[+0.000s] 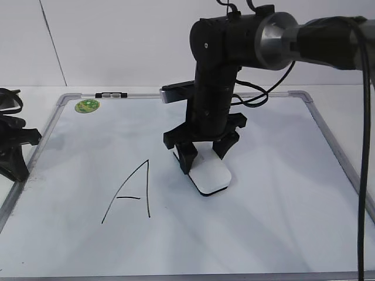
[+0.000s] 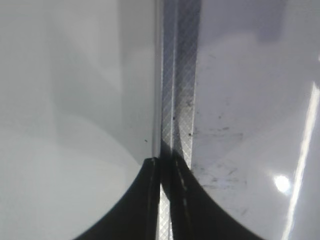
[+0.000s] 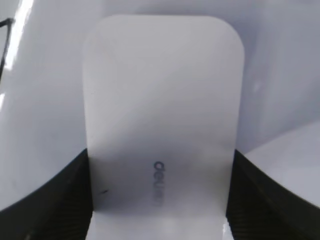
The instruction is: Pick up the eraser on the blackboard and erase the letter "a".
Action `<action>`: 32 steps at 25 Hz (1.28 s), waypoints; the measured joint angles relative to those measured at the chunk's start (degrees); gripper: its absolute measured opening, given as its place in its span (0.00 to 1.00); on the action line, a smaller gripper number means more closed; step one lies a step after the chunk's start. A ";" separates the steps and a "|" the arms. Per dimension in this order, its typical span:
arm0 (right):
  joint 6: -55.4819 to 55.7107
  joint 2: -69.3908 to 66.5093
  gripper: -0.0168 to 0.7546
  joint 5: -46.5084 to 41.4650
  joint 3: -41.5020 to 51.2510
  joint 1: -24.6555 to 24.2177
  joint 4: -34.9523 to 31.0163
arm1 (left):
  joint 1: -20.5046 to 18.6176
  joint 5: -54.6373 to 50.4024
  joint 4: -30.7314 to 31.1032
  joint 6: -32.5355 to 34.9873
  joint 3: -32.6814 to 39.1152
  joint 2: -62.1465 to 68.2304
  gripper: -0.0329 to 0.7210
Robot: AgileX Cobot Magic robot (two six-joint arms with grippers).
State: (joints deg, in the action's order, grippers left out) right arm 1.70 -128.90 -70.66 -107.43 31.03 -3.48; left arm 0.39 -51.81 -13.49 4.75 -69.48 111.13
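Bright, even light. Soft shadows fall under the right gripper [image 1: 205,153] on the board [image 1: 281,193]; glare spots mark the left wrist view; both wrist views are blurred.

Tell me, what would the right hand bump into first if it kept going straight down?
The right hand already straddles the white eraser, so it would probably meet the whiteboard underneath next.
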 joint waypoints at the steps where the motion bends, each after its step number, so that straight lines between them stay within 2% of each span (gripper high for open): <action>1: 0.04 0.00 0.71 0.00 0.00 -0.34 0.00 | 0.00 0.00 0.00 0.00 0.00 0.00 0.07; 12: 1.49 0.39 0.71 0.33 0.00 -2.93 1.05 | 0.00 0.00 0.10 0.00 0.00 0.00 0.07; 26: 8.55 11.89 0.71 0.21 1.09 -3.55 11.92 | 0.00 0.00 0.21 0.00 0.00 0.00 0.07; 32: 12.66 18.55 0.71 0.21 6.63 -3.55 18.69 | 0.00 0.00 0.21 0.00 0.00 0.00 0.07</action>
State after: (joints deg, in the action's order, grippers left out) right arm 14.36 -110.35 -70.45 -100.80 27.48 15.21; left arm 0.39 -51.81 -13.29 4.75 -69.48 111.13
